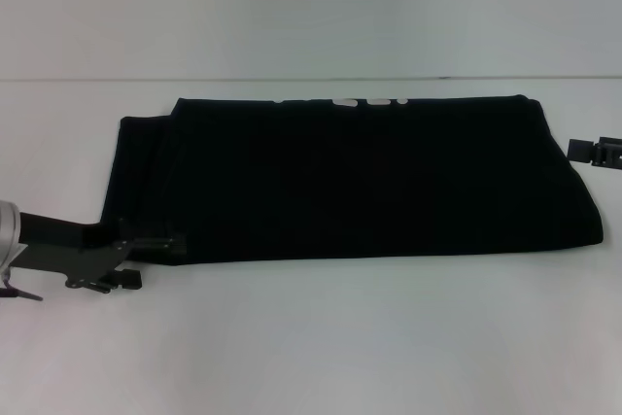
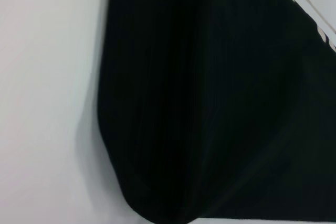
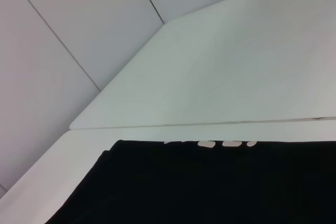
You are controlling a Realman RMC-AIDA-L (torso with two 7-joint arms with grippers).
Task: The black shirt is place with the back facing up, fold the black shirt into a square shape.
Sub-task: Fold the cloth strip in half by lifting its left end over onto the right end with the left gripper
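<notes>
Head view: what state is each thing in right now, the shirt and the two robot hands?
black shirt: folded into a wide rectangle, flat on the white table, not yet square.
left gripper: at the shirt's near-left corner.
right gripper: beside the shirt's right edge.

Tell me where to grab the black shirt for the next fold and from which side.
Probably grip the black shirt at its near-left corner, where the left gripper already sits, coming in low from the left. The shirt lies flat as a wide rectangle, so carrying that short end across to the right end would make it squarer.
</notes>
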